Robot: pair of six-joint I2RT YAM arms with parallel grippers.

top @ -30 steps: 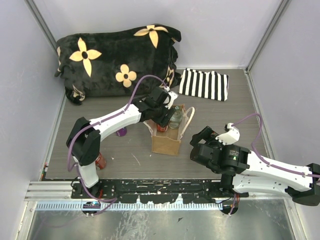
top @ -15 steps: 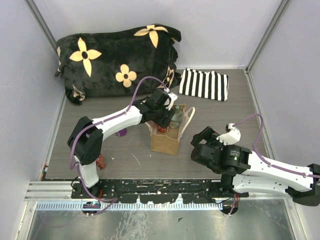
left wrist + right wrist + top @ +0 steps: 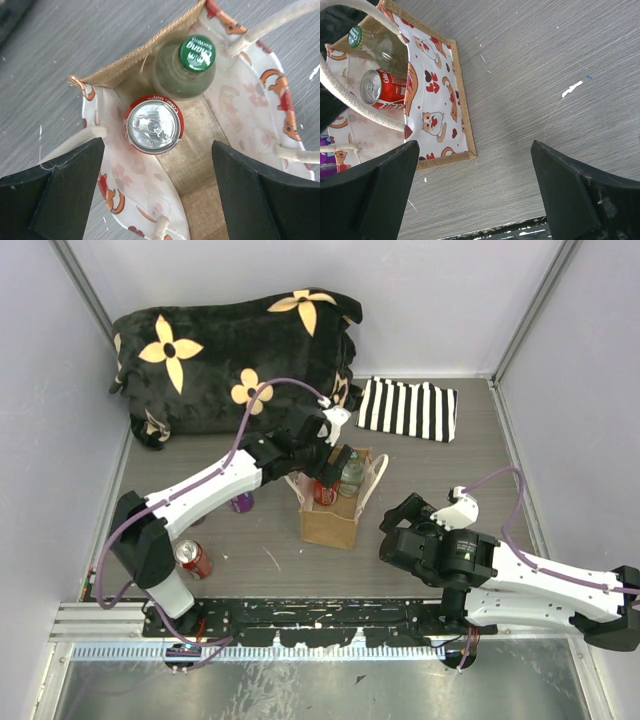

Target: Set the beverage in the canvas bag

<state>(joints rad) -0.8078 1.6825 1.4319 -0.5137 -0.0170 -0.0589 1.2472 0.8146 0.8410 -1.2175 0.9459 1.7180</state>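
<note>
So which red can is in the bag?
The red can beside the green-capped bottle inside the canvas bag; the other can sits outside on the table.

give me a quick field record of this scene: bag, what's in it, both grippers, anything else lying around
bag: canvas bag, upright, mouth open
inside bag: red can and green-capped bottle, both upright, side by side
left gripper: open, empty, above the bag's mouth
right gripper: open, empty, off to the bag's right
outside bag: second red can near the left arm's base
far side: striped cloth, black floral blanket
</note>
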